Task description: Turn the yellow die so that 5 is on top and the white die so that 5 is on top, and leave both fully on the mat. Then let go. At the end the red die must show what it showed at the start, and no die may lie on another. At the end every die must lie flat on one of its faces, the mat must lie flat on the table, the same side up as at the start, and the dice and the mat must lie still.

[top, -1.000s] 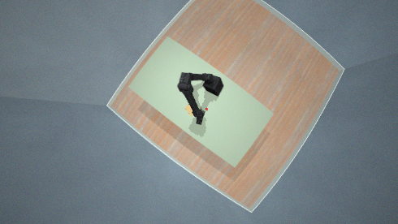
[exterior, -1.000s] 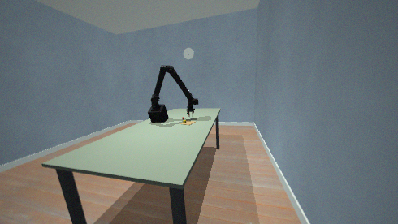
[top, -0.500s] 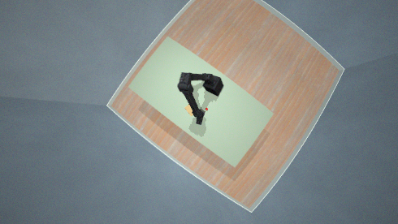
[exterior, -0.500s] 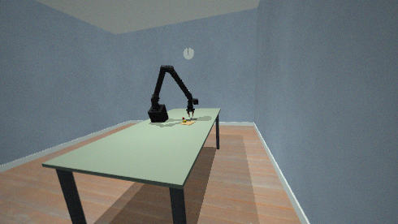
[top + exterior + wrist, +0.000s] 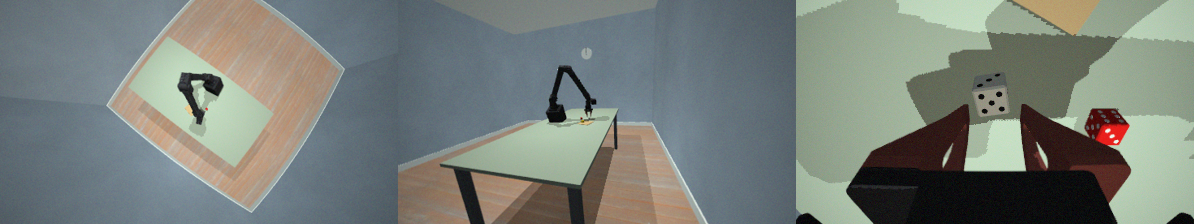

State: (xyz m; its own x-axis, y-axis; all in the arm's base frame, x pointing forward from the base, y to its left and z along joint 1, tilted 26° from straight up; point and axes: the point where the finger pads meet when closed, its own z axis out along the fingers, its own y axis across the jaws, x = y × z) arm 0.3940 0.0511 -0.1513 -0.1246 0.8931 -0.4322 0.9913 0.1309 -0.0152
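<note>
White die [image 5: 991,96] sits centred left-right on the finger gap, just past the tips in the wrist view, on the mat side. That's the relation that matters. End effector [image 5: 201,110] [image 5: 588,116] [image 5: 994,111] is part open, nothing in it; tips stand apart, gap looks a bit wider than the die.

Die edges nearly square to the closing line, slight twist. 5 and 3 visible; I read the brighter 5 as top, so probably only a move, no turn. Die is off the mat [image 5: 188,110] [image 5: 586,122] [image 5: 1056,14], on bare counter [image 5: 244,134] [image 5: 520,150] [image 5: 821,130]. Mat corner is up and right of it in the wrist view, toward the counter's lower-left long edge in the top view.

Red die [image 5: 206,109] [image 5: 581,118] [image 5: 1107,126] is beside the right-hand finger in the wrist view, also off the mat. Knock risk if we open wide or swing that way.

Yellow die [image 5: 582,121] shows only in the exterior view, by the mat; can't read its face.

Next, I'd shift toward the white die, descend, close.
</note>
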